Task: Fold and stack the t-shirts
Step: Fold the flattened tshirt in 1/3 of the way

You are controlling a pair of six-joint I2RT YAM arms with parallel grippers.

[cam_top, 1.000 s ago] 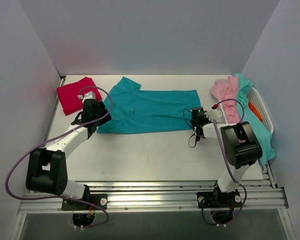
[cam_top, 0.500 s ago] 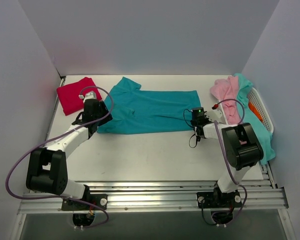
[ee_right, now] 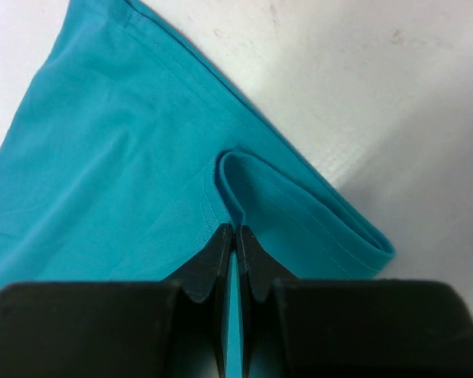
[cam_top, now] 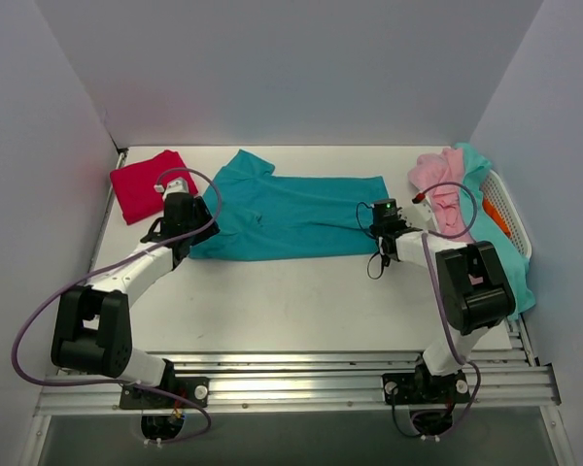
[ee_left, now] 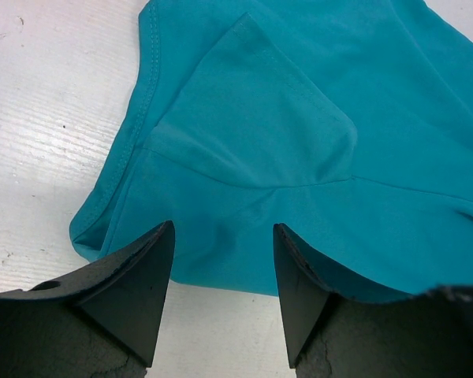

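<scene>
A deep teal t-shirt lies spread across the middle of the table, folded in half lengthwise. My left gripper is open, its fingers straddling the shirt's near left edge by a folded sleeve. My right gripper is shut on the shirt's right hem corner, a fold of teal cloth pinched between the fingers. A folded crimson-red t-shirt lies at the far left.
A white basket at the right edge holds an orange shirt, with pale pink and light aqua shirts draped over it. White walls close in the table on three sides.
My right gripper has moved slightly away from me and up with the hem corner. The left arm has barely moved.
</scene>
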